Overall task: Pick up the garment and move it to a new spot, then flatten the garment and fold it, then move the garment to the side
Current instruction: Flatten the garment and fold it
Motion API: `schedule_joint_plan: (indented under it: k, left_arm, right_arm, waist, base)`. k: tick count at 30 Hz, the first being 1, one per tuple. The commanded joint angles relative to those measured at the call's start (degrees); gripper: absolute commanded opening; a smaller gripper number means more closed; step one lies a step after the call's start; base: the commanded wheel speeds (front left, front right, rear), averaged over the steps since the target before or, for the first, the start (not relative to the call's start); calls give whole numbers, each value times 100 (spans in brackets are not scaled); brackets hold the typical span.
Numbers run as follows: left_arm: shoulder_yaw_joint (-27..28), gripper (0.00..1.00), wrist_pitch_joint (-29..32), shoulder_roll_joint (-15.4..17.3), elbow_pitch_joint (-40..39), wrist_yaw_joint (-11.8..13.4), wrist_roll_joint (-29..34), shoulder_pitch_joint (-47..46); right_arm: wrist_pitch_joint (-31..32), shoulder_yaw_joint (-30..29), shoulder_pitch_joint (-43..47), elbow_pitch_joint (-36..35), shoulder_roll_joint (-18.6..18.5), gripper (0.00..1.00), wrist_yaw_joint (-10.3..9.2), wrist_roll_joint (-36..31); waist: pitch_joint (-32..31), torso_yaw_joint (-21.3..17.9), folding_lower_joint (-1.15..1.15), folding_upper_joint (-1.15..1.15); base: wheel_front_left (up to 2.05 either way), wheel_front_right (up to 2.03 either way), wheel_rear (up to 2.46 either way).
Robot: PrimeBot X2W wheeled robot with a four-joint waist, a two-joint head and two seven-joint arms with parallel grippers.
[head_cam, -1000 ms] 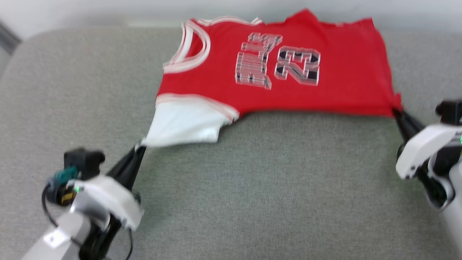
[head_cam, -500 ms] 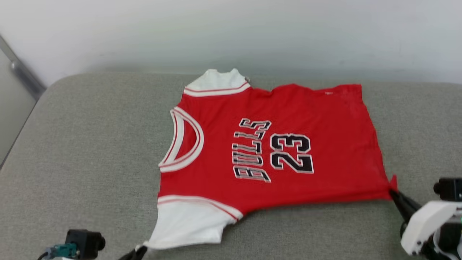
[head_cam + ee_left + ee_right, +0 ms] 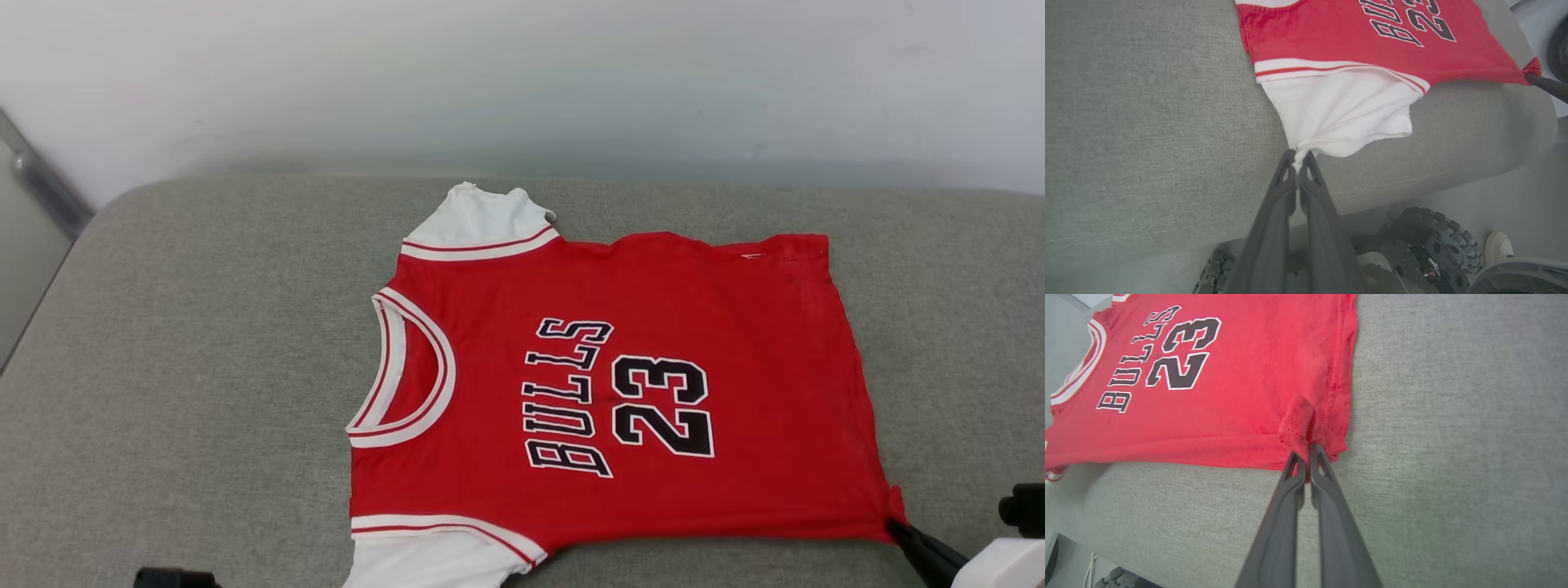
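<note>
The garment [image 3: 620, 392], a red jersey with white sleeves and black "BULLS 23" lettering, lies spread out, lettering up, on the grey cushion [image 3: 204, 367], collar toward the left. My left gripper [image 3: 1297, 157] is shut on the tip of the near white sleeve [image 3: 1339, 110], pulling it to a point. My right gripper [image 3: 1306, 453] is shut on the garment's [image 3: 1229, 375] near hem corner, which bunches up between the fingers. In the head view the right gripper's [image 3: 898, 531] tips sit at that hem corner at the lower right.
A pale wall [image 3: 522, 82] runs behind the cushion. The cushion's front edge [image 3: 1412, 179] drops to the floor, where my wheels [image 3: 1433, 245] and a person's white shoe [image 3: 1498, 245] show. Bare cushion lies left and right of the garment.
The head camera has tilted up, so the whole picture has shifted down and the left gripper has left its bottom edge. Both grippers keep their grips on the garment.
</note>
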Motion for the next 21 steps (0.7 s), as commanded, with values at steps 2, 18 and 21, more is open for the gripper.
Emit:
schedule_joint_plan:
  k: [2, 18, 21]
  left_arm:
    - [123, 0, -144, -46, -63, -37, 54, -192]
    - [454, 0, -130, -116, 348, -337, 673, -2182]
    - [369, 0, 50, -143, 601, -436, 778, -2591]
  right_arm:
    - [148, -195, 91, -206, 140, 0, -6, 82]
    - [1173, -674, -944, -1114, 561, 0, -5, -229]
    - [1277, -626, -1248, -962, 598, 0, -5, -411]
  waist:
    - [71, -34, 1, 0]
    - [1215, -178, 1, 0]
    - [1439, -220, 1, 0]
  base:
    - [0, 0, 0]
    - [0, 0, 0]
    - [0, 0, 0]
